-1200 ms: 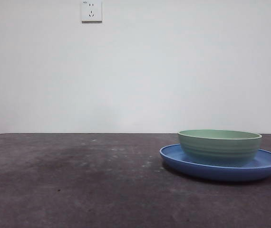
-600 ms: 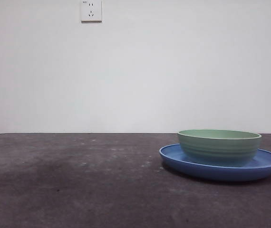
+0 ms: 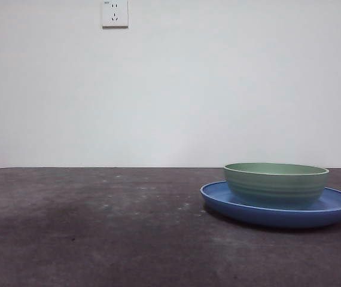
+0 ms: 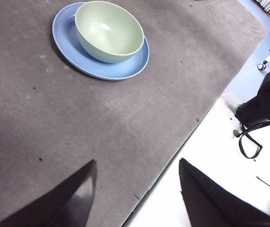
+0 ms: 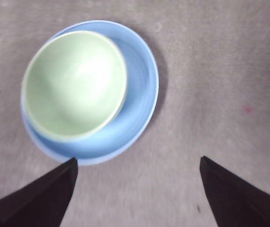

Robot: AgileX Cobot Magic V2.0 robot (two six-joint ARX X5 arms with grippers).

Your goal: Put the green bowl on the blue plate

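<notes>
The green bowl [image 3: 276, 184] stands upright on the blue plate [image 3: 338, 209] at the right of the table. It is empty and sits toward one side of the plate. The bowl [image 4: 109, 30] and plate [image 4: 125, 70] also show in the left wrist view, far from my left gripper [image 4: 137, 175], which is open and empty over the table's edge. In the right wrist view my right gripper [image 5: 137, 172] is open and empty, high above the bowl [image 5: 73, 85] and plate [image 5: 137, 101]. Neither gripper shows in the front view.
The dark grey mat [image 3: 99, 227] covers the table. A wall socket [image 3: 115, 13] is on the white wall behind. The left wrist view shows the mat's edge, a white surface [image 4: 211, 156] beside it and a black device with a cable [image 4: 263, 101].
</notes>
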